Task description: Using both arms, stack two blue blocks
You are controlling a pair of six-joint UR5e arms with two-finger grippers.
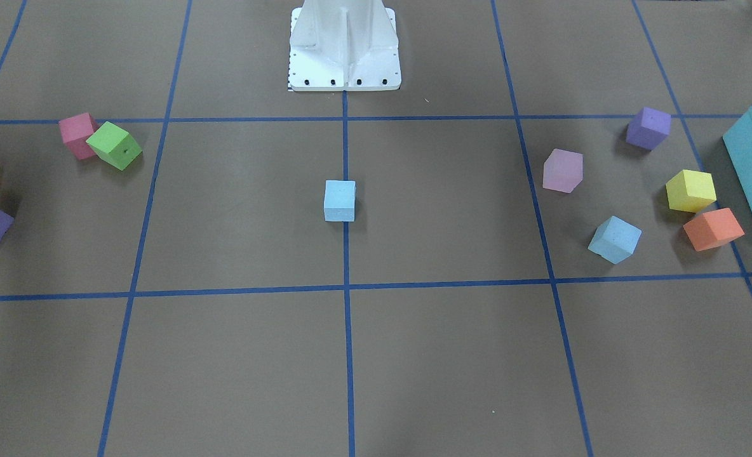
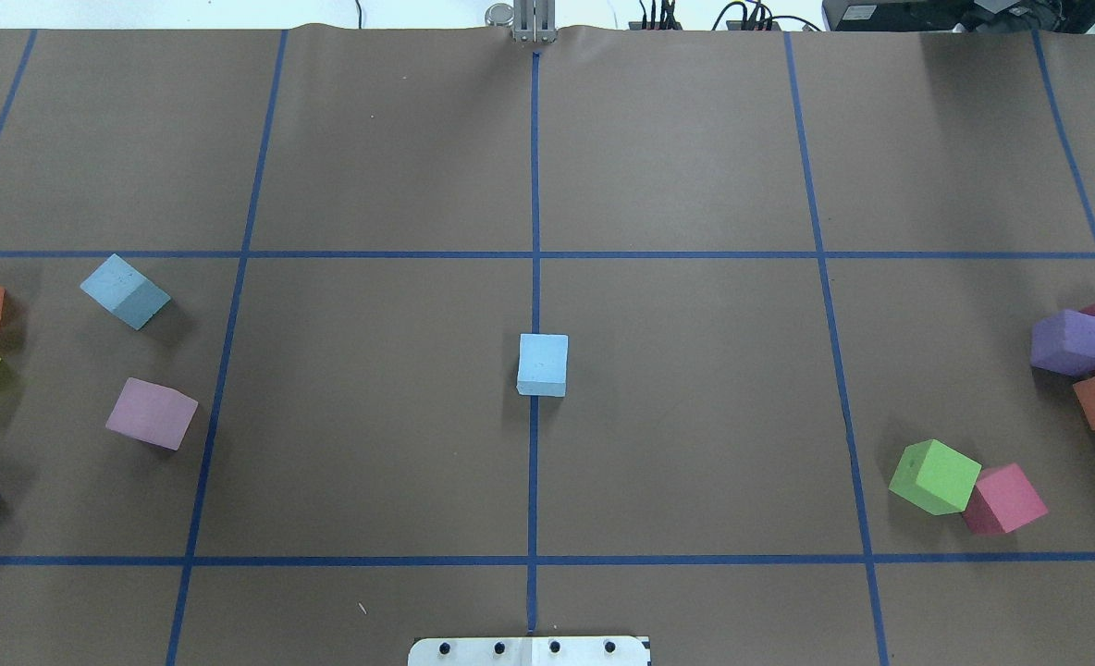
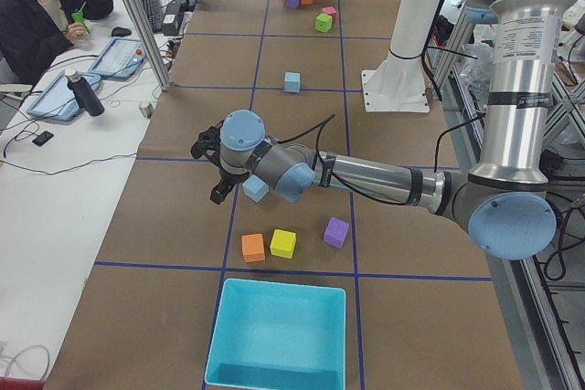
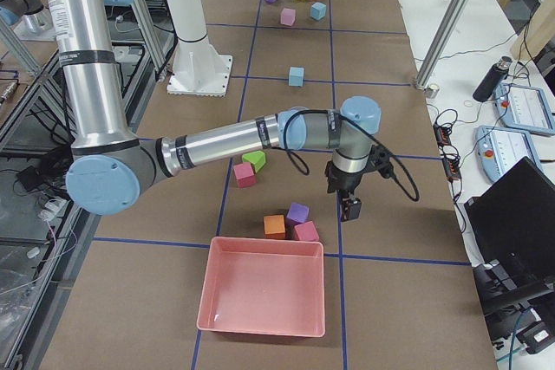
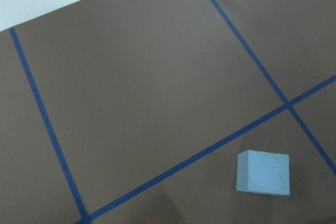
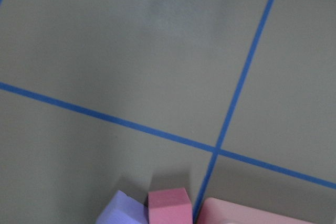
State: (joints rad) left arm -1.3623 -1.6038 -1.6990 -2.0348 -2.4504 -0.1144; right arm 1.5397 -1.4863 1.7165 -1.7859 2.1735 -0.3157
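— Blocks first: where do the two blue ones sit?

— The centre blue block (image 2: 543, 363) is in the middle of the table (image 2: 695, 444), square on the middle tape line (image 2: 535, 185). The side blue block (image 2: 125, 290) is off at the robot's left end, turned cornerwise to the grid.

— And the grippers?

— Seen from the table's left end, the left gripper (image 3: 212, 169) hangs just beside the side blue block, a little further out toward the operators' edge than the block itself. Its wrist camera has that block low and to the right of its picture, not centred. I'd say it has to come back toward the robot's side before it drops.

— Open or closed?

— I can't tell for the left one; the right one is open. The fingers show only from the table ends, and neither wrist camera catches them.

— The right one?

— The right gripper (image 4: 349, 205) is at the opposite end, over bare paper near the pink cube (image 4: 305, 231) and the purple cube (image 4: 297, 212), well apart from both blue blocks.

— So who takes which?

— My guess is that the left arm, by far the nearer, takes the side block. The centre one lies between the arms, so the right arm would have to swing inward along the table. Cubes have no long axis, so only the side block's turn matters for lining up the wrist.
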